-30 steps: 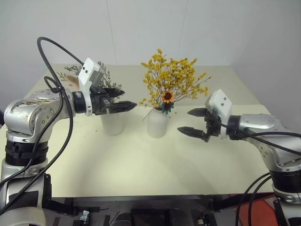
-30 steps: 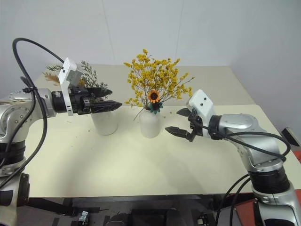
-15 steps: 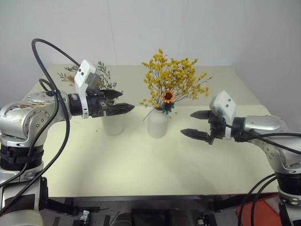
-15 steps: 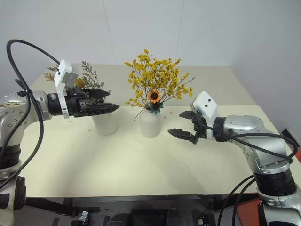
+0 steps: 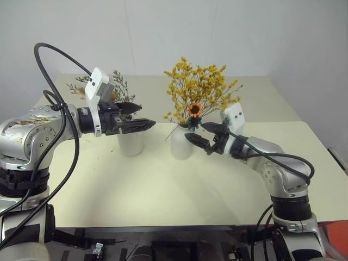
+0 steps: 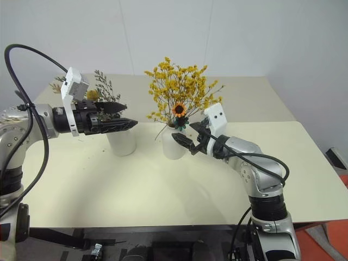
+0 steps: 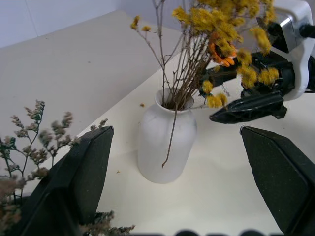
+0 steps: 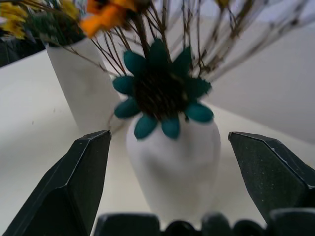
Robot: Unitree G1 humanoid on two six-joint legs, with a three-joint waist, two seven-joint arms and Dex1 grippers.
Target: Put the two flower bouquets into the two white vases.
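The yellow-orange bouquet (image 5: 198,89), with its orange flower (image 5: 194,111) and teal flower (image 8: 160,93), stands in the rounded narrow-necked white vase (image 5: 182,144) at mid-table. To its left, the grey-green leafy bouquet (image 5: 118,87) sits in the wide-mouthed tapered vase (image 5: 131,144). My left gripper (image 5: 142,116) hovers open just above that vase's mouth, pointing toward the yellow bouquet. Close beside the rounded vase's right shoulder is my right gripper (image 5: 200,134), open with nothing between its fingers. In the right wrist view the rounded vase (image 8: 172,162) lies straight ahead between the open fingers.
The cream table (image 5: 163,190) has bare surface in front of both vases and to the right. A white wall runs behind the table's far edge (image 5: 255,76). A black cable (image 5: 60,76) loops over my left arm.
My right gripper has swung left and forward from the table's right side to just beside the rounded vase, rolling its wrist. The left gripper has held still above the tapered vase.
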